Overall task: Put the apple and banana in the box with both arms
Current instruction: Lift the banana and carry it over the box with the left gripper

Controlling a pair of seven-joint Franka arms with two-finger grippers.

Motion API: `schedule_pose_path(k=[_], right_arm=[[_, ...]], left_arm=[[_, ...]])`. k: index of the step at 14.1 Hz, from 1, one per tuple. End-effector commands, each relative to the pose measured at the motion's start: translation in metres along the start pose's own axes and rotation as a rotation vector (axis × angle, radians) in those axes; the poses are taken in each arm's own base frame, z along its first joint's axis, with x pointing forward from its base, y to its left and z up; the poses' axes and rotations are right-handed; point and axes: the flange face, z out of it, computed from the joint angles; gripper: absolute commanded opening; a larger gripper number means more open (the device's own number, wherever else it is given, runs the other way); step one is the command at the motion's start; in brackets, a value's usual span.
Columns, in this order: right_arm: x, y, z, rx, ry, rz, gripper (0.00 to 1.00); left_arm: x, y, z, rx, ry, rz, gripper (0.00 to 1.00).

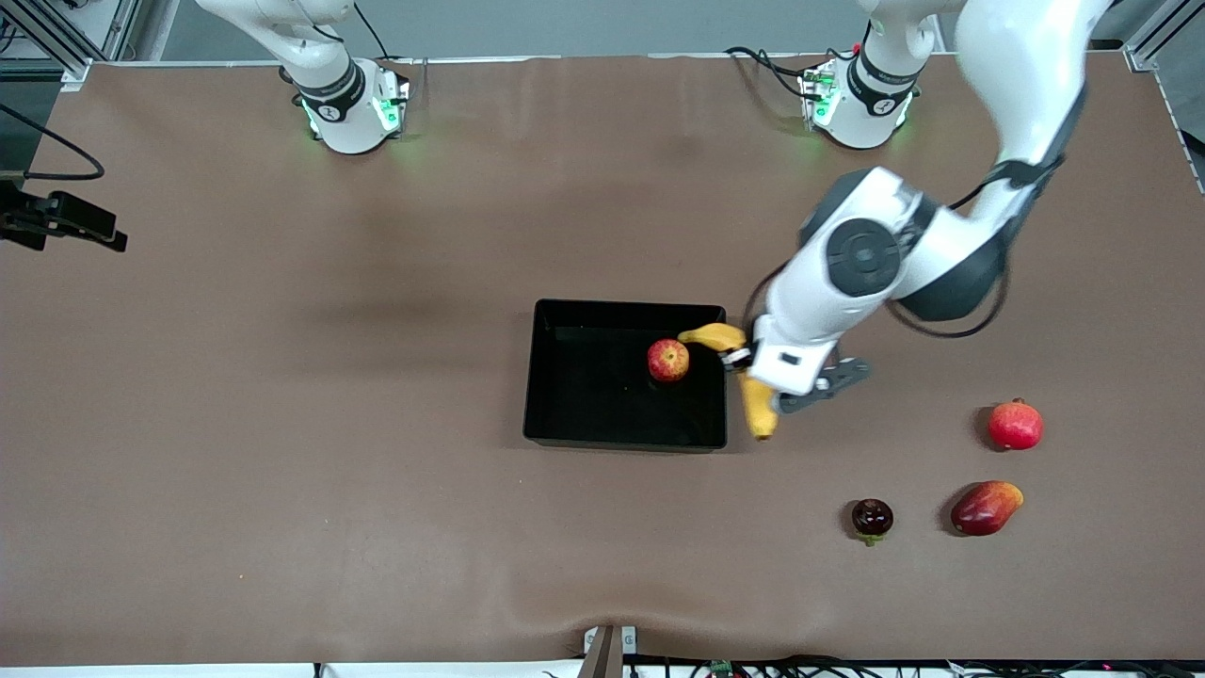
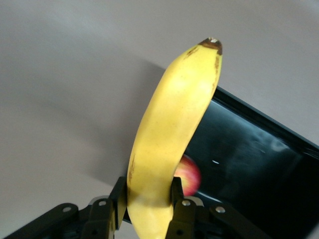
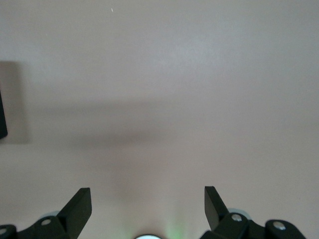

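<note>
The yellow banana (image 1: 759, 407) hangs in the air over the box wall at the left arm's end, with my left gripper (image 1: 739, 363) shut on its middle. In the left wrist view the banana (image 2: 174, 129) runs out from between the fingers of the left gripper (image 2: 148, 191), stem tip away from it. The red-and-yellow apple (image 1: 667, 360) lies inside the black box (image 1: 602, 405), close to that same wall; the apple (image 2: 190, 177) peeks out past the banana in the box (image 2: 259, 164). My right gripper (image 3: 148, 199) is open over bare table, holding nothing; the front view shows that arm's base and gripper.
Three other fruits lie toward the left arm's end, nearer the front camera than the box: a red crowned fruit (image 1: 1016, 425), a red-orange mango-like fruit (image 1: 986, 508) and a small dark fruit (image 1: 872, 518). The black device (image 1: 66, 221) in the air at the table's right-arm end is my right gripper.
</note>
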Motion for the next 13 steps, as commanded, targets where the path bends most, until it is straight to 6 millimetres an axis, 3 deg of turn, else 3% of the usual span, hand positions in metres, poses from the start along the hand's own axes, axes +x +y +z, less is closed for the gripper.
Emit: schedule_pose_path(k=[1, 4, 8, 13], right_arm=[[-0.002, -0.005, -0.002, 0.025, 0.005, -0.003, 1.0], [-0.003, -0.003, -0.003, 0.037, 0.004, 0.002, 1.0], [-0.003, -0.002, 0.0, 0.037, -0.003, -0.002, 1.0], [-0.003, -0.002, 0.0, 0.037, -0.002, -0.002, 1.0]], left_arm=[[-0.025, 0.05, 0.019, -0.035, -0.047, -0.06, 0.0], [-0.062, 0.079, 0.05, -0.027, -0.025, -0.059, 0.0], [-0.087, 0.106, 0.094, -0.042, 0.005, -0.094, 0.0], [-0.11, 0.114, 0.132, -0.005, -0.026, -0.082, 0.0]])
